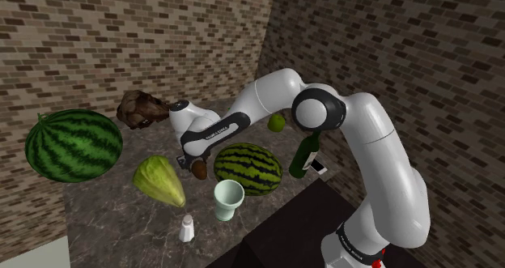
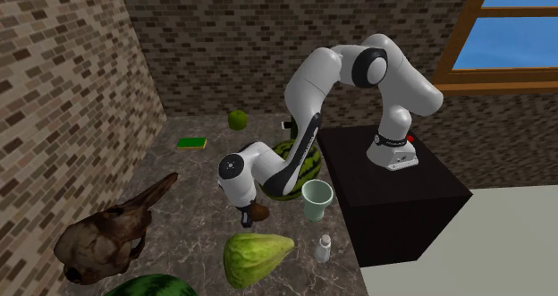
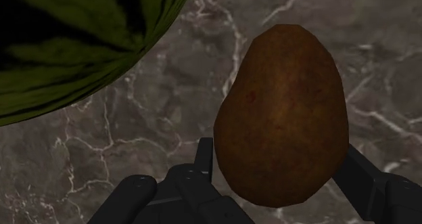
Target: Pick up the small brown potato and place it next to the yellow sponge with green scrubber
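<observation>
A dark, white-veined marble counter [image 1: 121,226] carried a round green watermelon [image 1: 247,168] with dark stripes. The black gripper [image 3: 278,150] hung just beside it, at its nine o'clock in the shoulder view. A flat sponge [image 2: 191,143], green on top with a yellow edge, lay well apart, toward the gripper's ten o'clock in the second exterior view. The fingers were clamped on the flanks of the potato [image 3: 284,114], which was egg-shaped, matte russet brown and faintly mottled.

Dim, even light throughout; the window [image 2: 511,30] glows bright, the watermelon [image 3: 67,47] lies shadowed.
</observation>
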Motion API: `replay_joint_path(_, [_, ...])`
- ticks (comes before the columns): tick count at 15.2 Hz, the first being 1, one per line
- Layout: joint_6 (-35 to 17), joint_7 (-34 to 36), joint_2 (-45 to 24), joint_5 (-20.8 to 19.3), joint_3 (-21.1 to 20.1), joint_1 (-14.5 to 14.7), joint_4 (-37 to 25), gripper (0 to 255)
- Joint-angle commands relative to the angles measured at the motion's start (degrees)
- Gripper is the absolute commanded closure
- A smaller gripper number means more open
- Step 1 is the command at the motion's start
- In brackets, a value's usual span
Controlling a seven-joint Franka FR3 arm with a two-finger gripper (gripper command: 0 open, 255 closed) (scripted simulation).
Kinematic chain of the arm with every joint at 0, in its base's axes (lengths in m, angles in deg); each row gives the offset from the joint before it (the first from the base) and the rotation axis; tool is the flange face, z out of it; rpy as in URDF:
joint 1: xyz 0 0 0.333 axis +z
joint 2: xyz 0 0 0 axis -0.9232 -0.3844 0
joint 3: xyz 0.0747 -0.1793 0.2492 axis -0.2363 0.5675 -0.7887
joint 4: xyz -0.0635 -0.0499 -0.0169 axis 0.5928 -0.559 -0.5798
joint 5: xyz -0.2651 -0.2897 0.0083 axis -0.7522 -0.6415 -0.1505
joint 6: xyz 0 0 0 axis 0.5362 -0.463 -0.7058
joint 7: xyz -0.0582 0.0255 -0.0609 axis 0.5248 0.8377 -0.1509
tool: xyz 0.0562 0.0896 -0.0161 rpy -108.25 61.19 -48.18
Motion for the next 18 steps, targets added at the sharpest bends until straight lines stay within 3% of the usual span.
replay_joint_path(1, [-0.05,0.00,-0.04,0.02,-0.03,0.01,0.06,255])
replay_joint_path(18, [5.22,-1.64,7.24,1.81,-1.55,-0.89,1.95,255])
